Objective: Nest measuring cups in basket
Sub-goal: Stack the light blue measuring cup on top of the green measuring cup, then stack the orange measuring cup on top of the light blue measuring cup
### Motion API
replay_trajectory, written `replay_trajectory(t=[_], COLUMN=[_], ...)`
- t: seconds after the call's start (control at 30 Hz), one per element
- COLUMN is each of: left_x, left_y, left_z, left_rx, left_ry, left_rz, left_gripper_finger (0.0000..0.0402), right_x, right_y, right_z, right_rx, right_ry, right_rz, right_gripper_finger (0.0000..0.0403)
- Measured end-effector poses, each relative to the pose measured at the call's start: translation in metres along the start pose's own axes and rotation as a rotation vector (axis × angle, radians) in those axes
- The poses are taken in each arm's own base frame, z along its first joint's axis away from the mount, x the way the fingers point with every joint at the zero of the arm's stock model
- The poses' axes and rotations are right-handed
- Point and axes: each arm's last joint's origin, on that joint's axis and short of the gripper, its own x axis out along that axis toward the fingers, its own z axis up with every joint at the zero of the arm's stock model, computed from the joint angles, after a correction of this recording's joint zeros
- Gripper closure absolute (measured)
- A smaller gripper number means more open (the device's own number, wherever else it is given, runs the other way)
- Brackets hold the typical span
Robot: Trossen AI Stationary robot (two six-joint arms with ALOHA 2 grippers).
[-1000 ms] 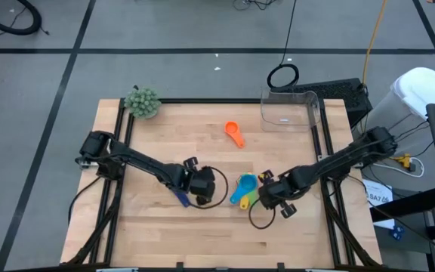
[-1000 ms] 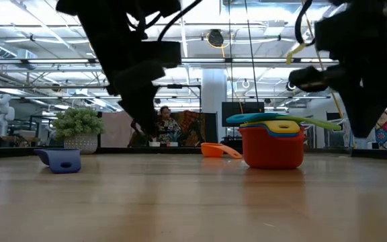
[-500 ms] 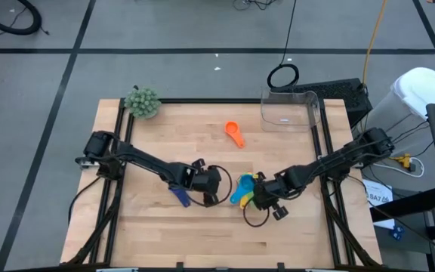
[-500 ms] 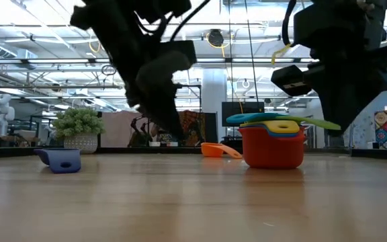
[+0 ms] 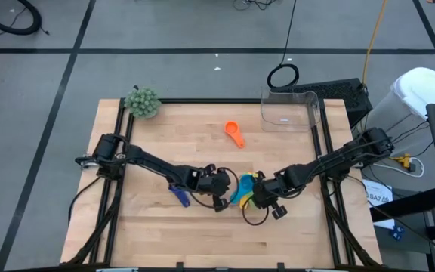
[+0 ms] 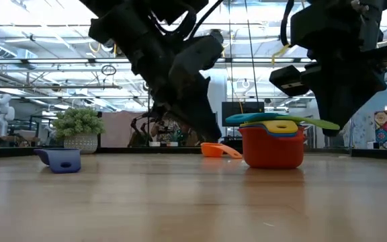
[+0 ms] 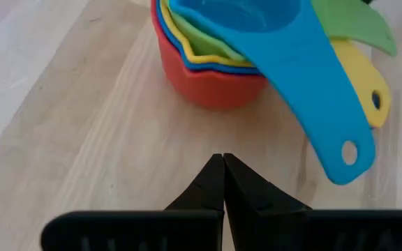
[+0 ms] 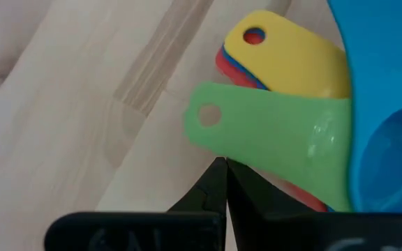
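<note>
a nested stack of cups (image 5: 245, 189), red at the bottom and light blue on top, sits mid-tabletop (image 5: 149, 227). the left gripper (image 5: 223, 190) and right gripper (image 5: 261, 195) flank it closely, both with jaws shut and empty. a dark blue cup (image 5: 178, 195) lies just left of the left gripper, an orange cup (image 5: 235, 134) farther back. the basket (image 5: 289, 110) stands at the far right edge.

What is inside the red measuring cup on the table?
The red measuring cup holds a nested stack: a dark blue cup, a yellow cup, a green cup, and a light blue cup on top. The lower cups show only rims and handles; their bowls are covered.
</note>
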Motion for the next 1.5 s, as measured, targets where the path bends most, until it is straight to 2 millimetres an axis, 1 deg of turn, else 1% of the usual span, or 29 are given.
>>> replay_trajectory(t=[0.17,0.33,0.47,0.57,0.7,0.87,1.0,1.2,1.4,1.5], left_x=[-0.005,-0.006,-0.006,-0.006,-0.006,-0.006,-0.006,-0.006,-0.006,-0.005], left_y=[-0.007,-0.009,-0.007,-0.008,-0.008,-0.008,-0.008,-0.009,-0.006,-0.003], left_z=[0.015,0.019,0.016,0.016,0.016,0.016,0.016,0.016,0.011,0.011], left_rx=[-0.003,0.01,0.014,0.012,0.013,0.011,0.003,-0.005,0.001,-0.005], left_ry=[-0.044,-0.047,-0.015,-0.021,-0.017,-0.017,-0.018,-0.015,0.031,0.043], left_rz=[-0.028,-0.039,-0.036,-0.039,-0.04,-0.04,-0.041,-0.041,-0.016,-0.006], left_gripper_finger=[0.0399,0.0399,0.04,0.0399,0.04,0.04,0.0399,0.04,0.0395,0.0396], right_x=[0.0,0.004,0.009,0.014,0.017,0.011,0.007,0.006,0.006,0.002], right_y=[-0.005,-0.012,-0.016,-0.019,-0.024,-0.028,-0.034,-0.041,-0.039,-0.038], right_z=[0.002,0.003,0.004,0.005,0.011,0.022,0.024,0.022,0.017,0.014], right_rx=[0.008,0.013,0.011,0.007,0.007,-0.027,-0.021,-0.012,0.003,0.001], right_ry=[-0.032,-0.041,-0.046,-0.052,-0.055,-0.095,-0.089,-0.08,-0.022,0.006], right_rz=[-0.014,-0.022,-0.028,-0.034,-0.038,-0.054,-0.08,-0.1,-0.084,-0.107], right_gripper_finger=[0.0403,0.0403,0.0403,0.0403,0.0403,0.0403,0.0403,0.0403,0.0403,0.0403])
